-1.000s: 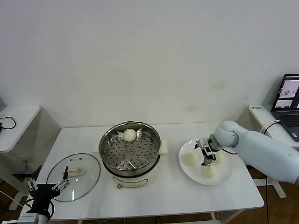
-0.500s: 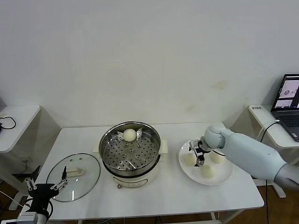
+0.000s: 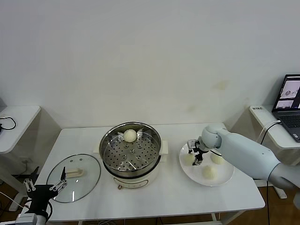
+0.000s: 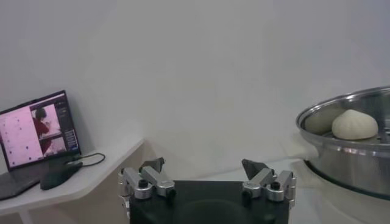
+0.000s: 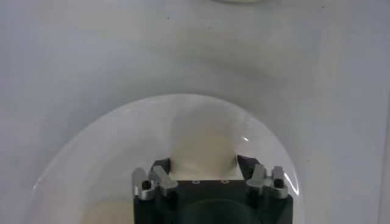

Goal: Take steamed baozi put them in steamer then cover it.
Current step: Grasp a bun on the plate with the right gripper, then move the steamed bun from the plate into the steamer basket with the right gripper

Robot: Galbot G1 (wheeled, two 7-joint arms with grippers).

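Observation:
The steamer (image 3: 133,177) stands mid-table with one baozi (image 3: 130,135) on its perforated tray; both also show in the left wrist view, the steamer (image 4: 341,152) and the baozi (image 4: 354,123). Three baozi lie on the white plate (image 3: 224,181): left (image 3: 189,160), right (image 3: 217,158), front (image 3: 208,172). My right gripper (image 3: 195,156) is open, low over the left baozi; in the right wrist view the gripper (image 5: 204,163) has a finger on each side of that baozi (image 5: 203,143). The glass cover (image 3: 74,178) lies flat, left of the steamer. My left gripper (image 3: 44,186) is open and empty, parked by the cover's front edge.
A laptop (image 3: 289,101) sits on a side table at far right. A small white table (image 3: 14,123) stands at far left. Another laptop (image 4: 36,131) shows in the left wrist view. The plate lies near the table's right edge.
My right gripper has moved left across the plate, from between the buns to over the leftmost baozi. The left arm has hardly moved.

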